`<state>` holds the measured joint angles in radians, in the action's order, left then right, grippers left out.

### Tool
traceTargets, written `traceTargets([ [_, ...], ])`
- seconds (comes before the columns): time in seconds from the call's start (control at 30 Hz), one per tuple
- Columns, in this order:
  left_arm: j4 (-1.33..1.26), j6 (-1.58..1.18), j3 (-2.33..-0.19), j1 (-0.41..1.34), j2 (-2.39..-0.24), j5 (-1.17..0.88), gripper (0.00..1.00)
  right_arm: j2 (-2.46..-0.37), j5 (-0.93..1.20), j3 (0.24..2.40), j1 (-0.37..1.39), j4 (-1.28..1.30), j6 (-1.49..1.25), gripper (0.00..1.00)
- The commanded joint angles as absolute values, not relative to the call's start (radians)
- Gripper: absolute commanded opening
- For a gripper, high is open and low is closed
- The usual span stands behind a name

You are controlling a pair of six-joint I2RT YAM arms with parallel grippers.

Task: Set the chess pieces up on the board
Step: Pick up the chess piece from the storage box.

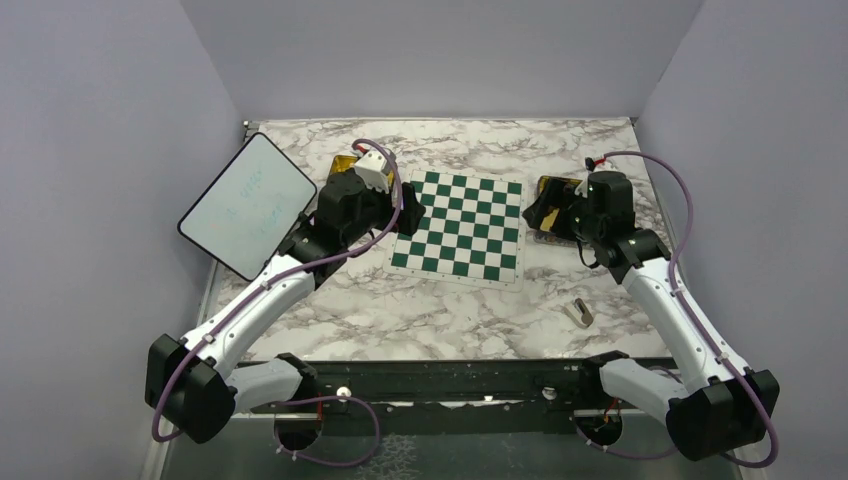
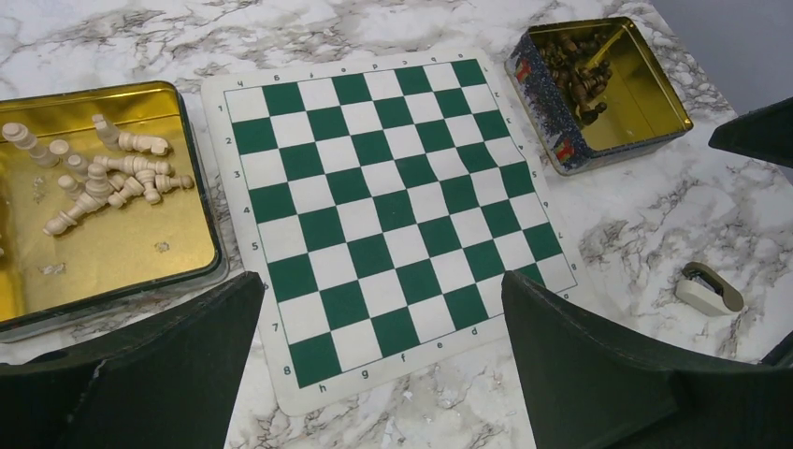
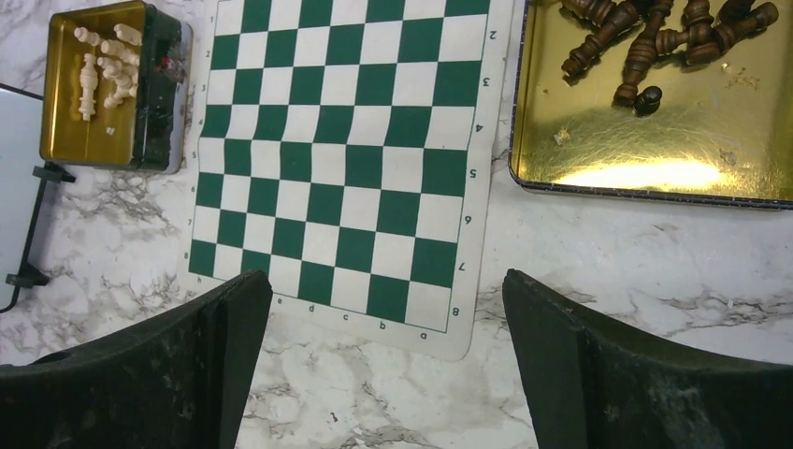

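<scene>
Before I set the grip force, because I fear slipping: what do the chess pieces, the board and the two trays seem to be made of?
The pale chess pieces and dark chess pieces look like turned wood, cream and stained brown, judging by their lathe-cut rings. The board seems to be a thin printed mat, perhaps vinyl, and lies flat. The trays look like tin, with shiny gold insides.

A robotics lab test cell; plain pale grey partition walls (image 1: 100, 100) box in a white marble-patterned bench (image 1: 400, 320) on three sides; a white-and-black left robot arm (image 1: 255, 300) and its matching right robot arm (image 1: 665, 300), trailing looping purple cables (image 1: 688, 215), are bolted to a black metal rail (image 1: 450, 385) at the near edge.
</scene>
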<state>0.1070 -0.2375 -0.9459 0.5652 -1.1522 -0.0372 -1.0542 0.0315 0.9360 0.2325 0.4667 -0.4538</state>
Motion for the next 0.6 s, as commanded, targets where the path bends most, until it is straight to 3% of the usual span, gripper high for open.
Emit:
traceTargets([
  [0.0,0.1,-0.217,-0.94,0.572,-1.127,-0.008,0.99,-1.058,0.032,0.943,0.235,0.441,-0.47,1.0],
  [0.57,0.1,-0.221,-0.929,0.582,-1.107,-0.008,0.99,-1.278,-0.31,1.084,0.234,0.383,-0.401,0.99],
])
